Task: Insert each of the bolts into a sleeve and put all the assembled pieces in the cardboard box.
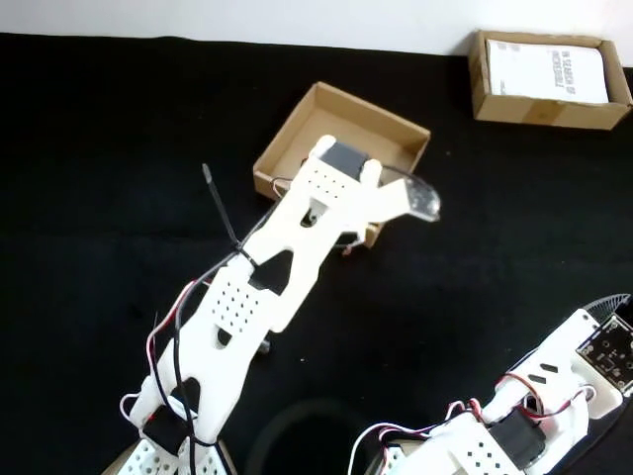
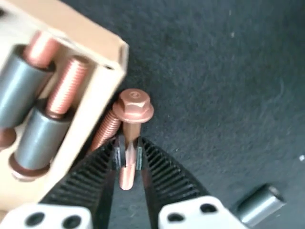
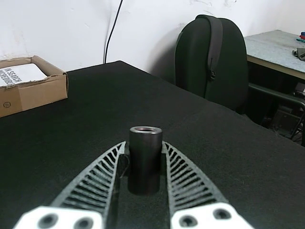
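Note:
My left gripper [image 2: 128, 144] is shut on the shank of a copper bolt [image 2: 135, 106], just outside a corner of the cardboard box [image 2: 102, 52]. A second copper bolt [image 2: 106, 128] lies against the box wall beside it. Two assembled pieces [image 2: 40, 131], copper bolts in grey sleeves, lie inside the box. A loose grey sleeve [image 2: 259, 204] rests on the black table near the gripper's base. My right gripper [image 3: 144, 148] is shut on a dark sleeve [image 3: 144, 164], held upright with its bore facing up. In the high view the left arm [image 1: 297, 247] stretches to the box [image 1: 297, 134].
Another cardboard box [image 1: 539, 107] with printed paper stands at the table's far right corner, also the box [image 3: 33, 93] in the right wrist view. A black chair [image 3: 212, 62] stands beyond the table edge. The right arm [image 1: 534, 406] sits at the front right.

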`<action>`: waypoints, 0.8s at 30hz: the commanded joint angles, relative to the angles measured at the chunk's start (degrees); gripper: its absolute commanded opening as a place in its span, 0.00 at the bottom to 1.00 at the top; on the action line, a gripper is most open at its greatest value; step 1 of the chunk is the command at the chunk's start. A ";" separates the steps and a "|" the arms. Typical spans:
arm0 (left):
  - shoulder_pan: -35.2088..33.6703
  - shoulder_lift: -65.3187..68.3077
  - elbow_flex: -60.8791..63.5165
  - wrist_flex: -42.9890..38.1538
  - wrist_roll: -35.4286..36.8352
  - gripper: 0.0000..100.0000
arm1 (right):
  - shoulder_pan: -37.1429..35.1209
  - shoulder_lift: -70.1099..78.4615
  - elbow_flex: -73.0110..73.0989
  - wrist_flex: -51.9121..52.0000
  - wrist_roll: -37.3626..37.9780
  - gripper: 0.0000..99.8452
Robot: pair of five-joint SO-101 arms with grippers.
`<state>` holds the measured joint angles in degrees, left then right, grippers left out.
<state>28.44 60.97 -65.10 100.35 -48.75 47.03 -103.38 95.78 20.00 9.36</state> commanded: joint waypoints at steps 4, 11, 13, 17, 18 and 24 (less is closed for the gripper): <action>2.33 -12.00 -2.68 0.18 8.53 0.01 | -0.92 -0.04 7.43 -0.04 0.00 0.01; 1.54 -21.05 2.59 0.44 13.01 0.01 | -1.01 -0.48 7.25 -0.04 0.00 0.01; 1.01 -23.08 8.75 0.53 8.70 0.01 | -0.75 -0.48 7.34 -0.04 0.00 0.01; 0.66 -27.47 22.55 0.35 4.04 0.03 | -0.75 -0.48 7.34 0.04 0.00 0.01; 0.66 -28.18 24.84 0.18 4.13 0.05 | -0.75 -0.48 7.34 0.04 0.00 0.01; -0.66 -28.09 27.82 -3.96 4.13 0.14 | -1.01 -0.48 7.34 0.13 0.00 0.01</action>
<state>29.49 36.44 -37.49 99.12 -44.18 46.59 -103.38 95.78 20.00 9.36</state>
